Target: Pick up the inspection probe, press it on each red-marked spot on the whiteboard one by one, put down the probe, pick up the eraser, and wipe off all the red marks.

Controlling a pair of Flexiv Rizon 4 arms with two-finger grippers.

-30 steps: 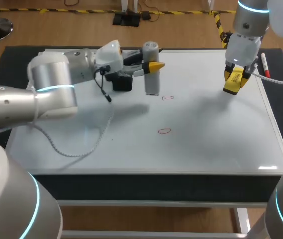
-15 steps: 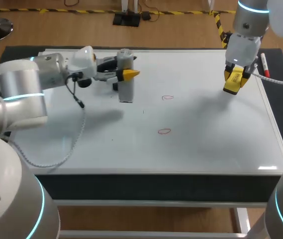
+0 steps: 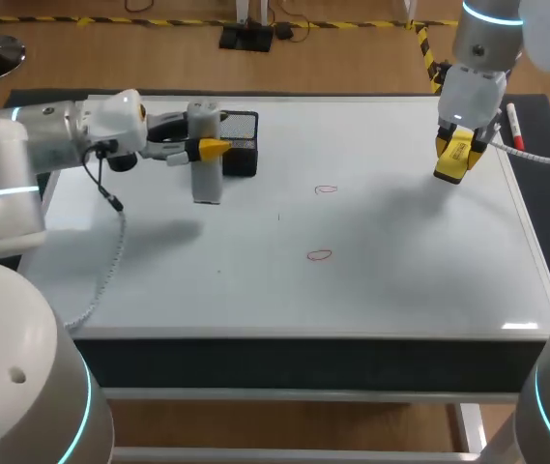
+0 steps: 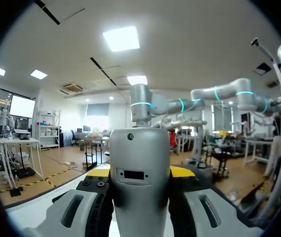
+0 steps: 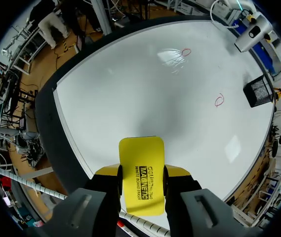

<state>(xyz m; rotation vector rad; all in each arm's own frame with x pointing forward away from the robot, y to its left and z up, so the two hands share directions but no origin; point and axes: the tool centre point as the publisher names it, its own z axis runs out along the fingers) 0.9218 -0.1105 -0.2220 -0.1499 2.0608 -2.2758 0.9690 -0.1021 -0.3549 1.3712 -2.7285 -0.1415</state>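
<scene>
Over the far left of the white whiteboard (image 3: 390,280), my left gripper (image 3: 200,150) clamps the upright grey cylindrical inspection probe (image 3: 207,180), near a black mesh box (image 3: 241,159). My right gripper (image 3: 456,153) grips the yellow block eraser (image 3: 448,168) at the far right. Two red marks (image 3: 326,189) lie between.

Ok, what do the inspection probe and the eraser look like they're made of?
The inspection probe looks like moulded plastic, pale grey with a smooth satin finish: soft sheen, rounded edges, a recessed dark window. The eraser seems hard plastic, bright yellow and slightly glossy, with black print on its flat face; its wiping pad is hidden.
</scene>
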